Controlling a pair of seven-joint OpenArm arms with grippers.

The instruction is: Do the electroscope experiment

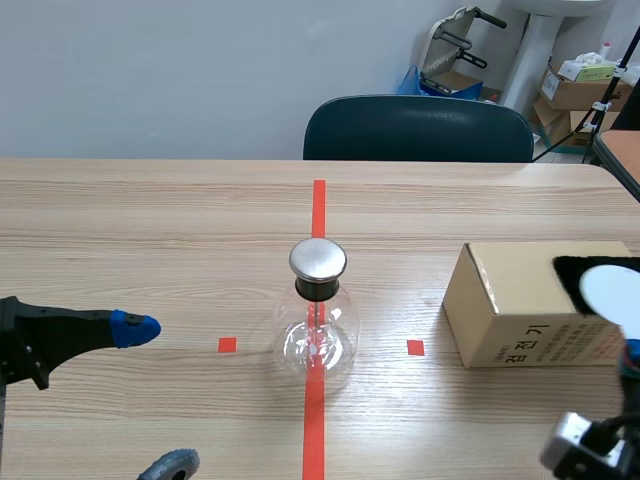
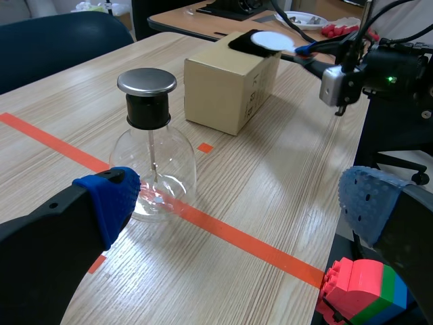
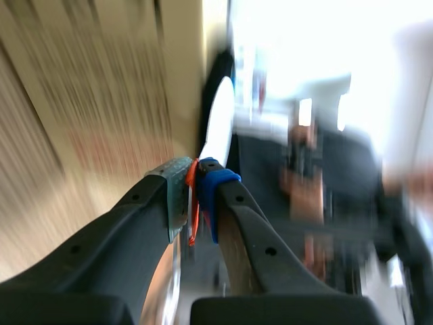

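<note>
We see the electroscope point(image 1: 316, 320), a clear glass flask with a flat metal cap, standing upright on the red tape line at the middle of the bench point(image 1: 150, 220). Our left hand point(image 2: 238, 202) hovers low near it with its fingers spread wide and nothing between them. Our right hand point(image 3: 193, 193) is clamped on the thin orange-red handle of a white disc point(image 1: 612, 290). That disc sits over a black patch point(image 1: 568, 272) on top of the cardboard box point(image 1: 520, 310), well apart from the flask. Whether the disc touches the patch we cannot tell.

Clear glass flask point(image 1: 316, 342), matt metal cap point(image 1: 318, 259)
</note>
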